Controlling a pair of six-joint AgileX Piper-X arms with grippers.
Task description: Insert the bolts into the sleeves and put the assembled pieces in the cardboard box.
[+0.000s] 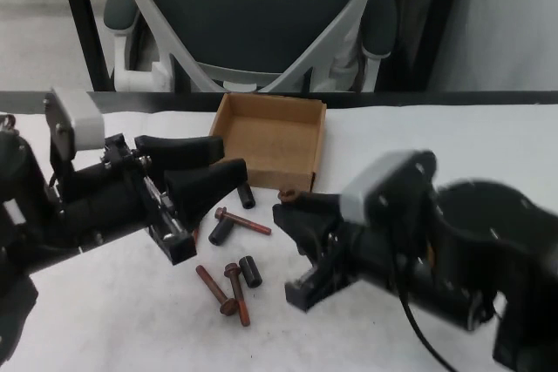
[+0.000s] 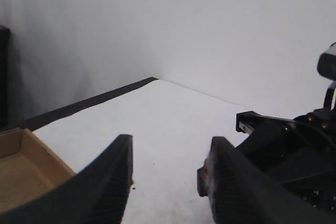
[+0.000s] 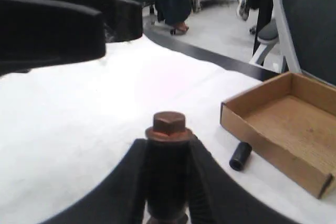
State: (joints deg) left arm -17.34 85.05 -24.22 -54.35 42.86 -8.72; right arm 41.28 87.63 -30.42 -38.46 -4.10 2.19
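On the bench (image 1: 436, 141) the box (image 1: 270, 141) is seen empty. The left claw (image 1: 232, 159) is held spread beside it. The right claw (image 1: 292, 208) is pinched on a bolt (image 3: 168, 127) (head up). Insertion seems done, and the assembled piece must go in the box next.

Bolt (image 3: 168, 126) shank hidden inside right pincer (image 3: 168, 150); cardboard box (image 2: 50, 158) cut off at left wrist view's edge.

White-topped bench (image 1: 453, 141), grey office chair (image 1: 253, 15) behind, pale floor (image 1: 35, 50)
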